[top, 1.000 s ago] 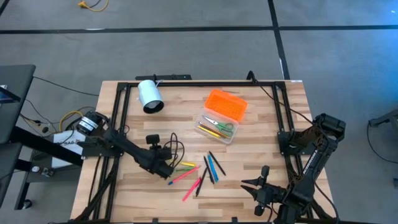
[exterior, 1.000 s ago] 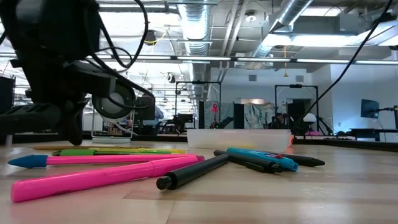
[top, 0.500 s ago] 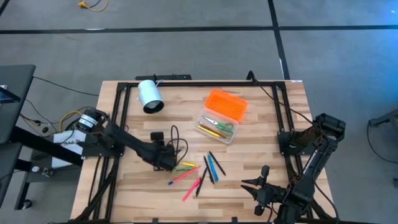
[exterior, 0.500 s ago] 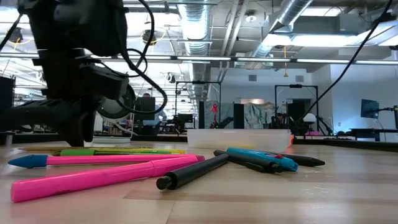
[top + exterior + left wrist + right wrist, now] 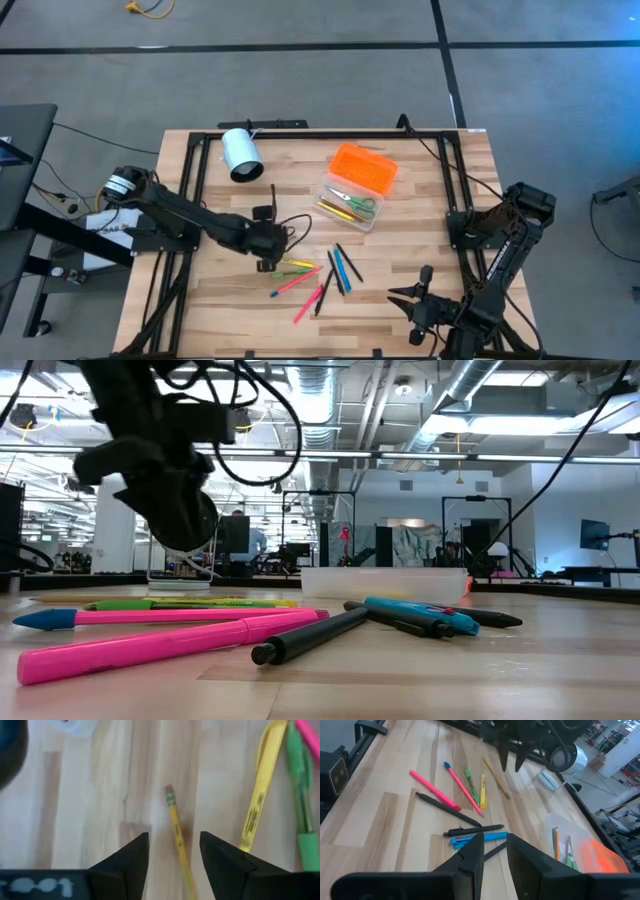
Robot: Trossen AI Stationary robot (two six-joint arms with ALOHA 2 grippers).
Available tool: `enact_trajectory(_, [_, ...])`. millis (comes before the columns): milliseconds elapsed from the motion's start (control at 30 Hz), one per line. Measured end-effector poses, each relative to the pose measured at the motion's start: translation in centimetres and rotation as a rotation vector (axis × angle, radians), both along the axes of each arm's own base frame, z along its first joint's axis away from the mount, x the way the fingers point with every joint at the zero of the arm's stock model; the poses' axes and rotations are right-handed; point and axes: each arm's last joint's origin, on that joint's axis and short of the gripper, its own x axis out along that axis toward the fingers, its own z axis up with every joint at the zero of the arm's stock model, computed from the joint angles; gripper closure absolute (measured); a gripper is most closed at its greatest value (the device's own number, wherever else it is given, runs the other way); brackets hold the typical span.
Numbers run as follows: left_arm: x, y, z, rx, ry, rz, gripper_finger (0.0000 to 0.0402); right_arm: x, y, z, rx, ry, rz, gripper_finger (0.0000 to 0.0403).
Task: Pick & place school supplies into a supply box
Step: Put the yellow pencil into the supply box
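the left hand (image 5: 172, 862) hangs just over the worktop (image 5: 430, 190) with its two dark fingers (image 5: 131, 857) spread apart and nothing between them, and the yellow pencil (image 5: 178, 837) lies directly beneath the gap, its eraser end pointing away from the wrist. that is the relation the next move likely turns on: the pencil's long axis runs forward through the opening, roughly in line with the hand, so the fingers stand one on each side of the shaft and look set to close across it if the hand drops straight down. just beside the pencil lie a yellow pen (image 5: 261, 795) and a green pen (image 5: 299, 805), close enough that a sideways drift could catch them too. in the high view the left hand (image 5: 268, 247) sits at the back-left edge of the loose scatter, with the pink pens (image 5: 300, 282), the blue pen (image 5: 339, 267) and the black pens (image 5: 342, 262) spread out beyond it toward the right. farther on, toward the back right, the supply box (image 5: 356, 187) lies open, clear base beside the orange lid, with scissors (image 5: 352, 197) and a few pencils already inside. the right hand (image 5: 419, 300) waits at the front right corner, its fingers released and empty, well apart from the pencil, so the left arm is plainly the nearer one for this pick. a white cylinder (image 5: 240, 154) lies at the back left, away from the work.
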Motion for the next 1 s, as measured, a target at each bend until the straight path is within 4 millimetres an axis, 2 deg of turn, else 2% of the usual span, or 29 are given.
enact_trajectory(233, [2.9,2.2,-2.6,-0.076,-0.014,-0.040,0.0235,-0.1,-0.1,-0.5,0.020,0.001,-0.004,0.0326])
enact_trajectory(433, [3.6,3.7,-4.6,-0.121,0.051,-0.017,0.0235,-0.2,0.0,-0.6,0.039,0.035,0.008,0.0326])
enact_trajectory(733, [3.8,4.3,-4.8,-0.142,0.047,-0.013,0.0239,-0.1,-0.1,-0.6,0.039,0.035,0.006,0.0326])
enact_trajectory(833, [3.8,4.3,-4.8,-0.151,0.050,0.001,0.0260,-0.1,-0.1,-0.6,0.039,0.035,0.006,0.0326])
enact_trajectory(1000, [3.8,4.2,-4.8,-0.185,0.049,0.016,0.0325,0.0,-0.2,-0.6,0.039,0.034,0.000,0.0326])
